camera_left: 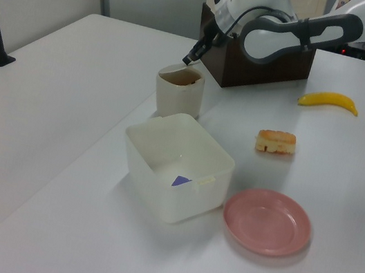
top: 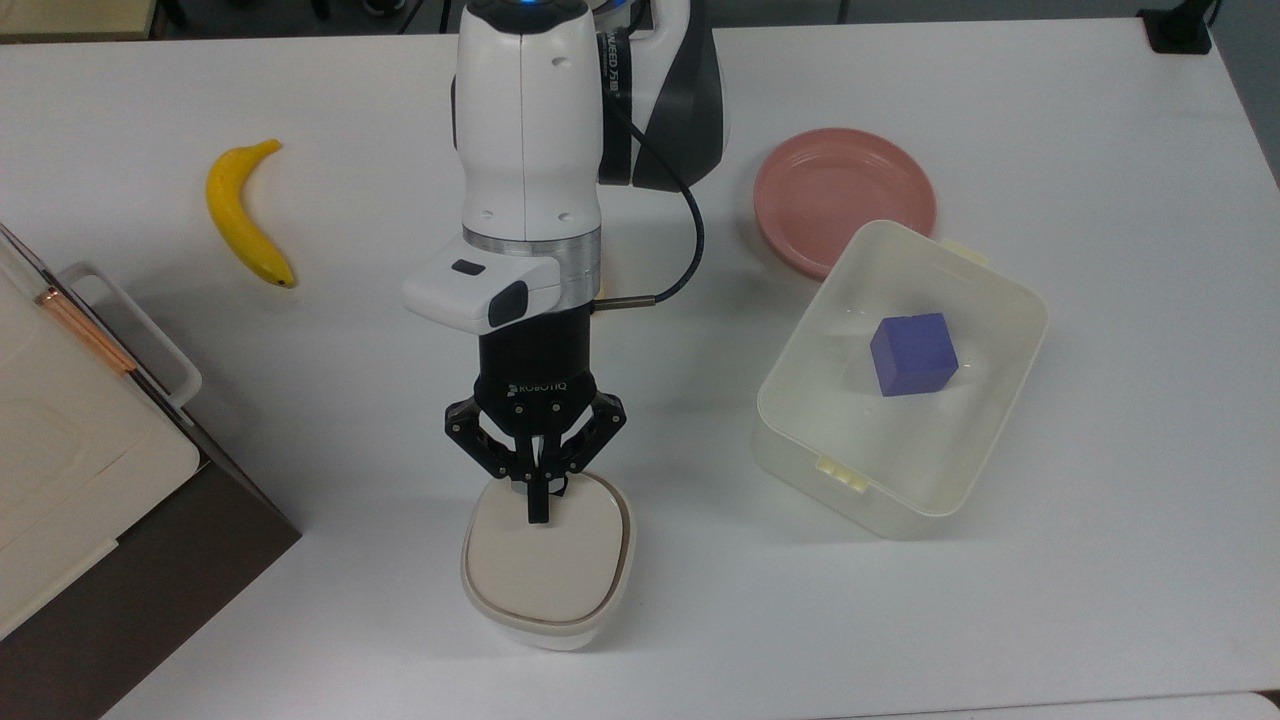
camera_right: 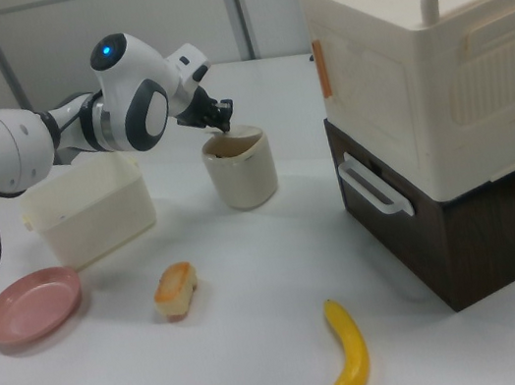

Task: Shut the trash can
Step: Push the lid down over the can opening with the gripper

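Cream-white and rounded-square, the small plastic trash can [top: 548,562] stands low in the middle of the top view on the white table [top: 1050,620], its beige hinged lid [top: 548,547] still partly open, tilted up from the rim. Over the lid's upper edge we see the black two-finger gripper [top: 538,512] pointing down with its fingers pressed together into one thin tip, which appears to touch the lid, with nothing pinched between them. In the left view the gripper [camera_left: 188,59] sits just above the can [camera_left: 179,91] at upper centre; in the right view it [camera_right: 222,127] meets the can's [camera_right: 240,168] top left of centre. To the top view's right we find a translucent-white rectangular plastic container [top: 985,440] holding a purple cube [top: 913,354], and above it a round pink plate [top: 843,198]. A yellow banana [top: 243,214] lies at the upper left, and a cream box on a dark brown base [top: 90,520] fills the lower left corner.
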Controlling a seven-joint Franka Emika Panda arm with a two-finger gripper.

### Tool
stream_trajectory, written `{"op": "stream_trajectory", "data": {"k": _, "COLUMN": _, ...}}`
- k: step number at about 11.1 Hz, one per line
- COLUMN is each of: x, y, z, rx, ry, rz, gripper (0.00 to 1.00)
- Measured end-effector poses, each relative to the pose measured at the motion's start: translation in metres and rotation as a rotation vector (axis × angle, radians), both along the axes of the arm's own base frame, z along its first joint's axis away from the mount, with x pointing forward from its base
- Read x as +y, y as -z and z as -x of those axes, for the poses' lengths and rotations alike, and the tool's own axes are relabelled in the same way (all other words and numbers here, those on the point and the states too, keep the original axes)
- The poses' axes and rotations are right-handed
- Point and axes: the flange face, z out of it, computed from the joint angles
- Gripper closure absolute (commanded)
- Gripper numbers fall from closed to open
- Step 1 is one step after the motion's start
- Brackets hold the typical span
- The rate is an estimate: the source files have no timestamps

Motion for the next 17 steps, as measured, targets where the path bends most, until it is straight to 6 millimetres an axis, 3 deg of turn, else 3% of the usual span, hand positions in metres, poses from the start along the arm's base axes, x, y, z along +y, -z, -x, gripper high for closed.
{"op": "stream_trajectory", "data": {"k": 8, "x": -0.001, "y": 0.002, "z": 0.014, "rx": 0.064, "ry": 0.002, "rz": -0.011, "gripper": 1.00}}
{"op": "stream_trajectory", "data": {"k": 17, "x": -0.002, "y": 0.025, "z": 0.021, "rx": 0.114, "ry": -0.012, "rz": 0.002, "gripper": 1.00}}
